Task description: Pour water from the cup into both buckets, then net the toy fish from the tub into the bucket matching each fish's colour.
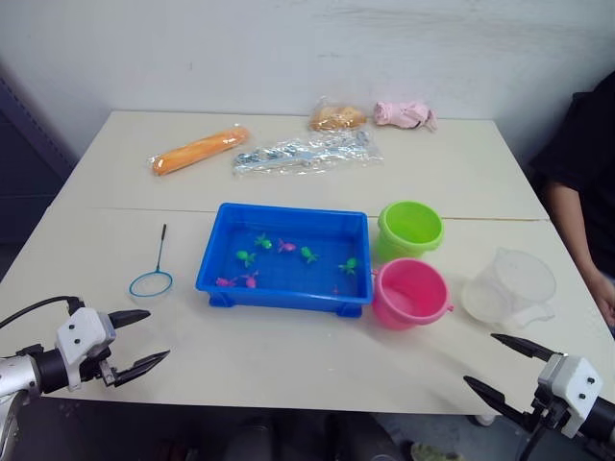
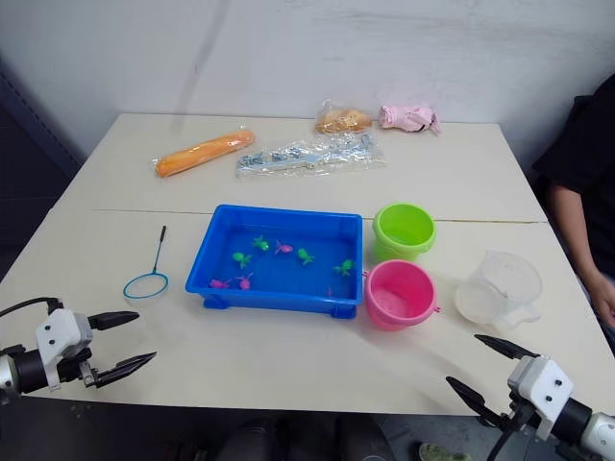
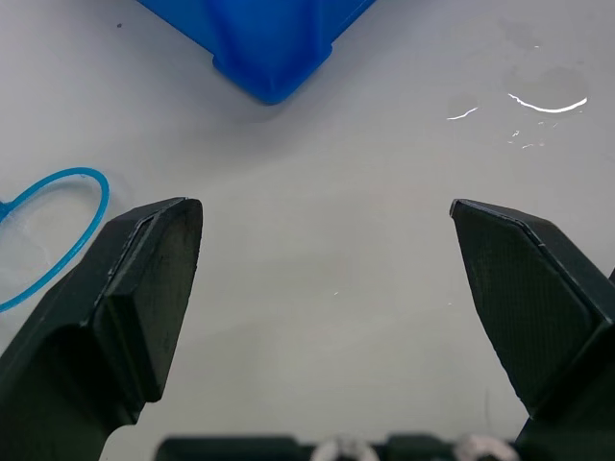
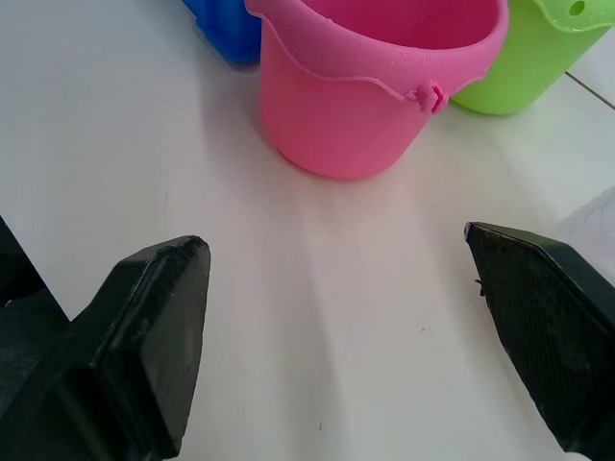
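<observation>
One table [image 1: 288, 375] carries everything. One blue tub [image 1: 286, 288] sits near its middle, long axis running left to right, holding seven small fish that I can count: four green fish [image 1: 263, 241] and three pink fish [image 1: 286, 246], scattered over its floor.

Two buckets stand just beside the tub's right end: the green bucket [image 1: 410, 228] farther back and the pink bucket [image 1: 410, 292] nearer the front edge, the two touching or nearly so. One clear cup [image 1: 509, 285] stands to the right of the pink bucket, close to the table's right edge, upright.

One net [image 1: 155, 269] lies flat left of the tub, hoop toward the front edge, handle pointing toward the back.

Along the back edge lie four wrapped items: an orange packet [image 1: 200, 150], a clear bag [image 1: 306, 152], a tan packet [image 1: 336, 117] and a pink bundle [image 1: 404, 113].

The left gripper [image 1: 140, 340] hovers at the front-left corner, fingers spread wide and empty. The right gripper [image 1: 498, 369] hovers at the front-right corner, likewise spread apart, holding nothing.
</observation>
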